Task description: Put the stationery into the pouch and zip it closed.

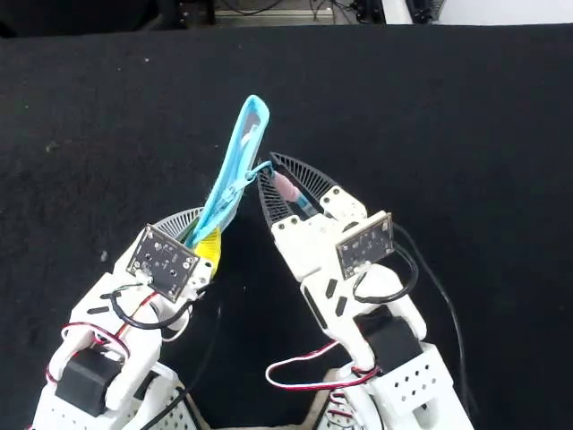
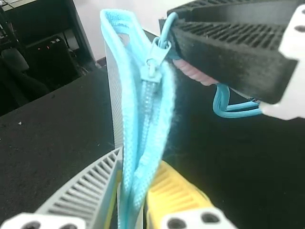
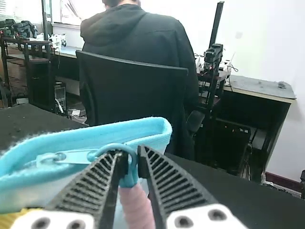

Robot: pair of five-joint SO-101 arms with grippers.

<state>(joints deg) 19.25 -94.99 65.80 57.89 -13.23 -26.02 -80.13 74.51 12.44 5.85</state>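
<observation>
**Zip Closure: Pull Axis Runs Away From the Left Gripper**

The left gripper is clamped on the near end of the pouch, holding it on edge over the table with the zip side toward the right arm. The pouch's long axis runs from this clamp away to its free far tip. The right gripper is closed on the blue pull cord, just beside the slider, which sits well short of the far tip. Judgement: the remaining pull follows that axis, away from the left gripper. A sideways pull risks twisting the pouch out of the clamp.
</observation>
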